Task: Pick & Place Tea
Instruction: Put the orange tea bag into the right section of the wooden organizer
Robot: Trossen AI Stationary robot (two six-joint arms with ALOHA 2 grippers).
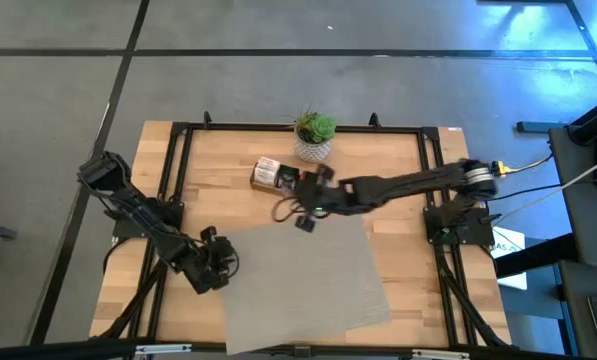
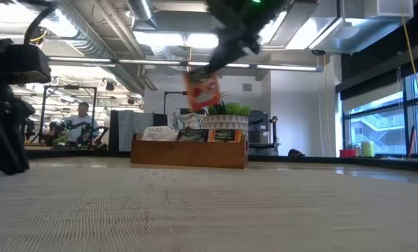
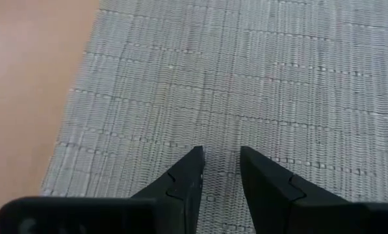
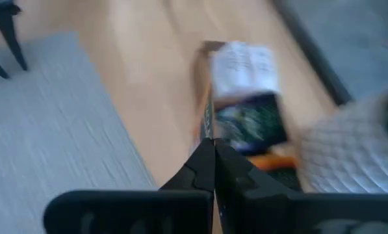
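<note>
OK, my right gripper (image 1: 304, 222) sits centre frame in the high view, just below the wooden tray (image 1: 275, 176); fingers pinched on an orange-red tea packet (image 2: 202, 91), which the low view shows hanging in the air above the tray; other packets stand in the tray (image 4: 245, 97); left gripper (image 3: 219, 170) moving lower left over the grey mat (image 1: 308, 280), fingers apart, gripping nothing

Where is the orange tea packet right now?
The orange tea packet hangs from the right hand, shut on it, in the low view, above the wooden tray, in front of the potted plant.
</note>
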